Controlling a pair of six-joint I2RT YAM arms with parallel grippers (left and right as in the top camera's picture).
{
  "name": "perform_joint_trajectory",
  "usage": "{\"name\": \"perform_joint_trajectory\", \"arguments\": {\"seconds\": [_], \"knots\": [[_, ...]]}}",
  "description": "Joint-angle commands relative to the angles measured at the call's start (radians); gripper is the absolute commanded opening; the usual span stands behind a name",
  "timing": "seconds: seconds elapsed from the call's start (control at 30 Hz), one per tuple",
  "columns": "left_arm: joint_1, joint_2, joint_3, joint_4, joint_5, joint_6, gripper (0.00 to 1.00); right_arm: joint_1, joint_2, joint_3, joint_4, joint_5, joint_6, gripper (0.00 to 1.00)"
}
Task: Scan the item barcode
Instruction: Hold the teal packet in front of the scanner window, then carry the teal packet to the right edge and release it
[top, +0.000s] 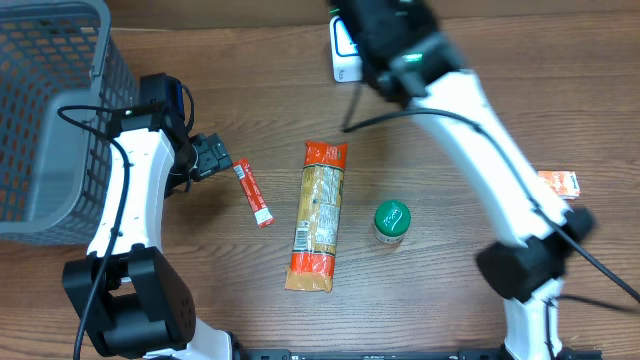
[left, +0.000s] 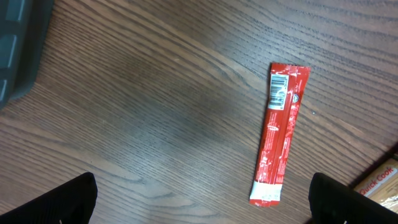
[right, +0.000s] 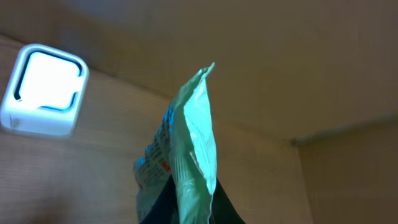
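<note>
Overhead view, everything placed against the long orange packet (top: 318, 215) lying lengthwise in the middle of the wooden surface (top: 440, 300). Far to its left, a grey mesh basket (top: 45, 110). Nearer, still left of the packet, the left hand (top: 220, 160), fingers spread wide, gripping nothing. Between that hand and the packet, a red sachet (top: 253, 192), flat on the wood, touching neither; in the left wrist view, its barcode (left: 280, 92) at the upper end. Beyond the packet's top end, a white scanner (top: 343, 62), partly hidden under the right arm. In the right wrist view, the right hand (right: 189, 210) clamped shut on the lower edge of a pale green pouch (right: 189, 137), held upright off the wood, likewise up past the packet's top end, scanner in sight behind it. Just right of the packet, near but not touching, a green-lidded jar (top: 392, 220), upright. Far to the packet's right, a small orange pack (top: 558, 183).
</note>
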Motion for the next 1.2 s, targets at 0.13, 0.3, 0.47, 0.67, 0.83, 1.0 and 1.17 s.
{"name": "perform_joint_trajectory", "arguments": {"seconds": [0.13,0.3,0.47,0.67,0.83,1.0,1.17], "knots": [[0.002,-0.011,0.010,0.001,-0.006,0.008,1.00,-0.235,-0.005,-0.021,-0.330,-0.516,0.163,0.04],[0.002,-0.011,0.010,0.001,-0.006,0.008,1.00,-0.382,0.008,-0.169,-0.421,-0.619,0.164,0.04],[0.002,-0.011,0.010,0.001,-0.006,0.008,1.00,-0.483,0.008,-0.385,-0.372,-0.629,0.164,0.04],[0.002,-0.011,0.010,0.001,-0.006,0.008,1.00,-0.573,0.008,-0.604,-0.241,-0.628,0.163,0.08],[0.002,-0.011,0.010,0.001,-0.006,0.008,1.00,-0.631,0.008,-0.655,-0.200,-0.628,0.164,0.51],[0.002,-0.011,0.010,0.001,-0.006,0.008,1.00,-0.648,0.008,-0.655,-0.162,-0.719,0.179,0.88],[0.002,-0.011,0.010,0.001,-0.006,0.008,1.00,-0.647,0.008,-0.655,-0.121,-1.021,0.178,0.93]]}}
